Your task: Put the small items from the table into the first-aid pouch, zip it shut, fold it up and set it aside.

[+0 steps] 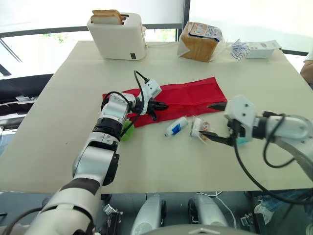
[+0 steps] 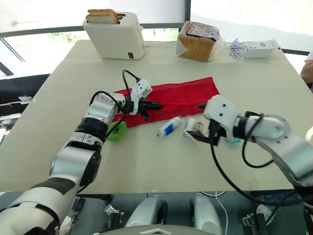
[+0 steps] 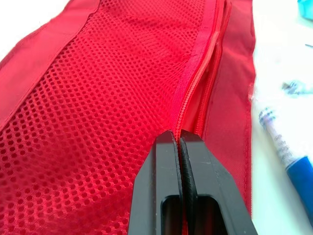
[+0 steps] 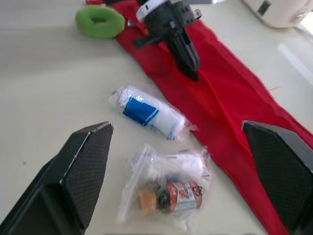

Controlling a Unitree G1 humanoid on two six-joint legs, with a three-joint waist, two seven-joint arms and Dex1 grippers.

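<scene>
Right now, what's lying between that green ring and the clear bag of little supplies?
A white-and-blue wrapped roll lies between the green ring and the clear bag. The right wrist view shows it plainly.

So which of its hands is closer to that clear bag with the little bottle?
Right. The right gripper hangs open right at the clear bag; the left gripper is pinched shut on the red pouch, beyond the wrapped roll.
</scene>
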